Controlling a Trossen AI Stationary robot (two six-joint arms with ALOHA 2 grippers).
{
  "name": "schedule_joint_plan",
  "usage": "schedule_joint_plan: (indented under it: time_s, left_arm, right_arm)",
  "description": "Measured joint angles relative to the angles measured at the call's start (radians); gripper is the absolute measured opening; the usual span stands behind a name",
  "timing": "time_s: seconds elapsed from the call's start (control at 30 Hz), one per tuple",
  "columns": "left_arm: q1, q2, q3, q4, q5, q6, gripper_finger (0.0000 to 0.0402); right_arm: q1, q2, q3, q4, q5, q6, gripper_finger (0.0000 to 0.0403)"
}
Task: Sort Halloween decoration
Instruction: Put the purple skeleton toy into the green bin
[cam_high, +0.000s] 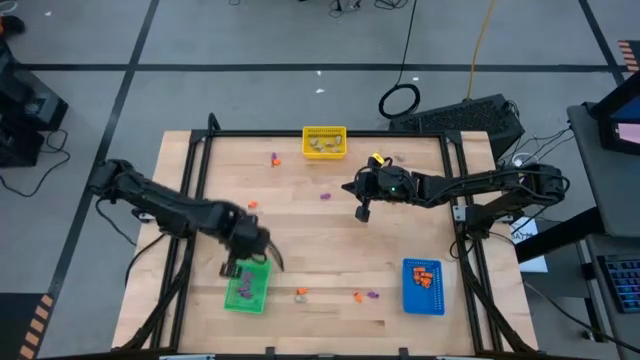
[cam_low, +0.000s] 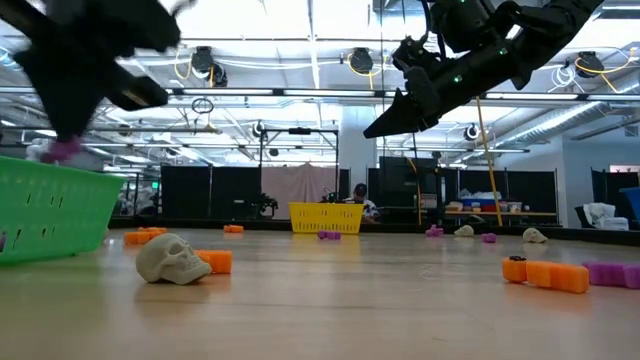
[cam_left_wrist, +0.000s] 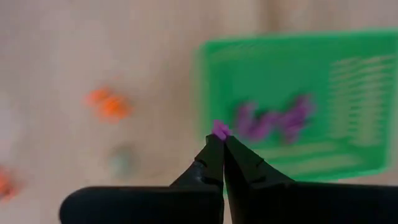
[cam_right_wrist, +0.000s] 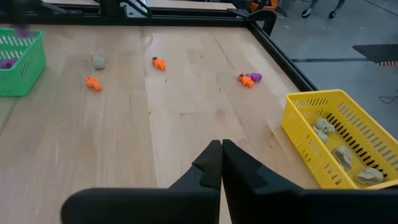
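Left gripper (cam_left_wrist: 222, 138): pinching a purple trinket (cam_left_wrist: 220, 129) beside the green bin (cam_left_wrist: 348, 50).
Right gripper (cam_right_wrist: 221, 147): hovering clenched, empty.

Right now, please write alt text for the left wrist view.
The left gripper fingers are shut on a small purple trinket beside the green bin, which holds more purple pieces. An orange trinket lies on the wooden table.

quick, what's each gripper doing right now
Left gripper: shut on a purple trinket, over the green bin.
Right gripper: shut, holding nothing.
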Motion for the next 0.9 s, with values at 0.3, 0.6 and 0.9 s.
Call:
schedule_joint_plan:
  time_s: [0.3,0.6,0.9]
  left_arm:
    - [-0.152,0.046,-0.014,0.192,0.031,-0.161,0.0]
    - [-0.157,0.137,-0.03,0.195,0.008,-0.213,0.0]
    - [-0.157,0.136,0.003,0.122,0.038,-0.213,0.0005]
  right_arm:
    - [0.0,0.0,0.0,-0.003,0.0,0.0,0.0]
    - [0.0,0.0,0.0,-0.015,0.0,0.0,0.0]
    - [0.0,0.0,0.0,-0.015,0.0,0.0,0.0]
